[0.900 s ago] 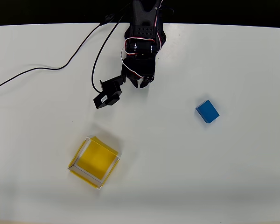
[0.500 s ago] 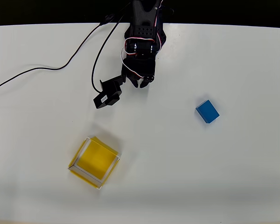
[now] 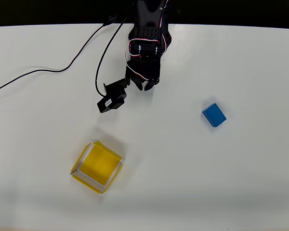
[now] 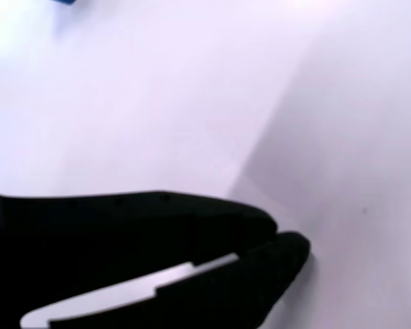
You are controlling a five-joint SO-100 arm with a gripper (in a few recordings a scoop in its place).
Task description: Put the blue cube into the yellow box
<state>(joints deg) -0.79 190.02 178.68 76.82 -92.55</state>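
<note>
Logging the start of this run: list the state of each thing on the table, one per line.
blue cube: flat on the table, free, outside the box, nothing touching it.
yellow box: upright, open-topped, nothing inside.
hand: fingers together, holding nothing, apart from cube and box.
cable: slack, lying across the table.

- I read this as a lab or test bench, not a home.
- I see a bare white table [image 3: 221, 192] against a black backdrop along the top edge.
- A black arm [image 3: 147, 43] with exposed red and white wiring sits there.
- A loose black cable [image 3: 48, 71] trails across the tabletop.
</note>
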